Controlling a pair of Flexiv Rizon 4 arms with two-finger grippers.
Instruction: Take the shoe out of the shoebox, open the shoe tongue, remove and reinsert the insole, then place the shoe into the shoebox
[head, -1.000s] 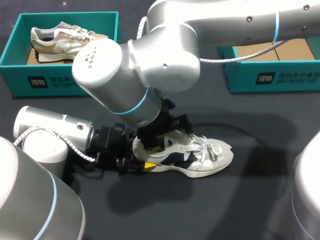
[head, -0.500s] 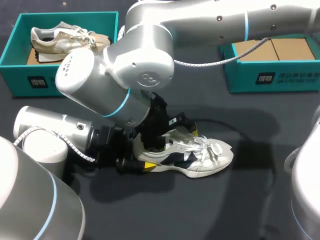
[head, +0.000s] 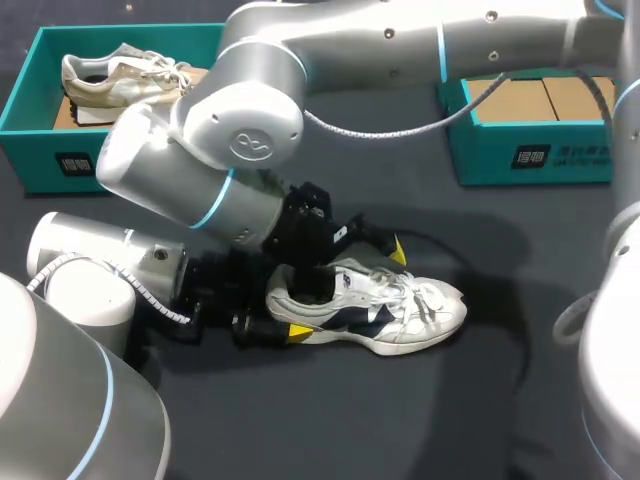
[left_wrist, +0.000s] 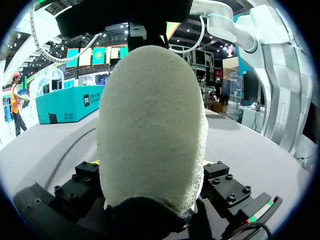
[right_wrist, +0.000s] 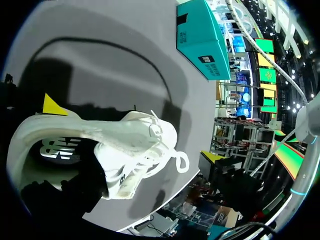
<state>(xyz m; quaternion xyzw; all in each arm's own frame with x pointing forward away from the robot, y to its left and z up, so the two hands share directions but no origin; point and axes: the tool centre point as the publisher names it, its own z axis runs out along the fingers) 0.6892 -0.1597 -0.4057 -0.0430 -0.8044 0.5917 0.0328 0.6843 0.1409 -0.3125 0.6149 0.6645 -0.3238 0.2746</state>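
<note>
Your white and navy sneaker (head: 385, 315) is outside the boxes. It lies on its sole near the middle of the dark counter (head: 330, 420), toe towards the right edge and heel towards the left, with its white laces (head: 428, 296) loose over the tongue. Your left claw (head: 272, 326) comes in low along the counter from the left edge and holds the sneaker by the heel. In the left wrist view the rounded heel fills the gap between the two fingers, and from above one yellow tip (head: 299, 330) lies against the near side of the sole. Your right arm (head: 240, 150) comes in from the far right corner and extends past the middle. Its claw (head: 352, 268) hangs over the sneaker's opening with the fingers spread wide. One yellow tip (head: 397, 250) stands on the far side of the collar, while the other finger goes down into the opening and is lost in shadow. Through that opening the right wrist view shows the insole (right_wrist: 57, 150) lying flat inside. A teal shoebox (head: 530, 150) with a brown card floor sits at the far right corner. A second teal box (head: 40, 120) at the far left corner holds a beige sneaker (head: 125, 75).
</note>
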